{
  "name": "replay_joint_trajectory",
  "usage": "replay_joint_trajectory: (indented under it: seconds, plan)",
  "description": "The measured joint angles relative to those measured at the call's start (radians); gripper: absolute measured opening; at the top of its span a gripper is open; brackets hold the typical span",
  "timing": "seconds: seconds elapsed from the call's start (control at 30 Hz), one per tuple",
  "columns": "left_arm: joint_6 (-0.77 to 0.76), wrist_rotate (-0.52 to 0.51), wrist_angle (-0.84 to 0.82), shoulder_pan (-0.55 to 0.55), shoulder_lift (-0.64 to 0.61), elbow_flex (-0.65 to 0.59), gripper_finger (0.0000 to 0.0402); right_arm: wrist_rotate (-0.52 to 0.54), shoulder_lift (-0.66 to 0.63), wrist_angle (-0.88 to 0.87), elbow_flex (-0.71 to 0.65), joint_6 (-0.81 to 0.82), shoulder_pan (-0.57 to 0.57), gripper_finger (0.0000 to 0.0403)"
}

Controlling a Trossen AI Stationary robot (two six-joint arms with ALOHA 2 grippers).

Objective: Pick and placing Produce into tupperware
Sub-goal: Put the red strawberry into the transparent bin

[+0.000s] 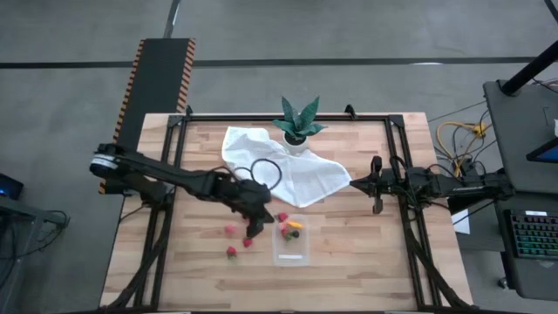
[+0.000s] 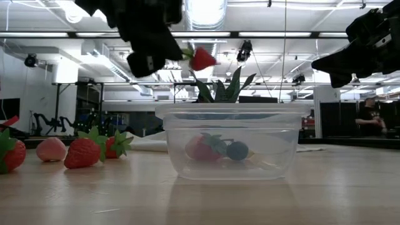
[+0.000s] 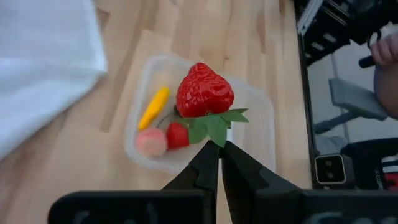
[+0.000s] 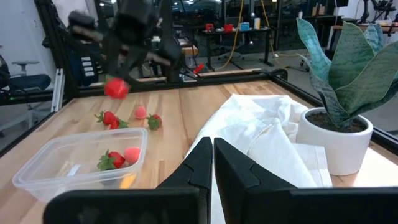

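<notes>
I see a grey concrete floor around the wooden tabletop, bright ceiling lights overhead, and a keyboard on a side desk.

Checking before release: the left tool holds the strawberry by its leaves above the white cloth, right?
Not quite. The left tool holds the strawberry by its leaves above the tupperware, not the white cloth; the left wrist view shows it.
</notes>
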Motion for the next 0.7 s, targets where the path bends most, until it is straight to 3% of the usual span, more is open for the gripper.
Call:
replay_joint_trajectory:
  seconds: [0.37, 0.7]
  plan:
    - [0.068, 0.095, -0.01, -0.002, 0.18, 0.123, 0.0, -0.007, 0.022, -0.001, 0.0, 0.0, 0.0, 0.0009]
    - [0.067, 0.103, -0.014, 0.009, 0.272, 0.135, 0.0, -0.008, 0.025, 0.0, 0.0, 0.0, 0.0, 0.0009]
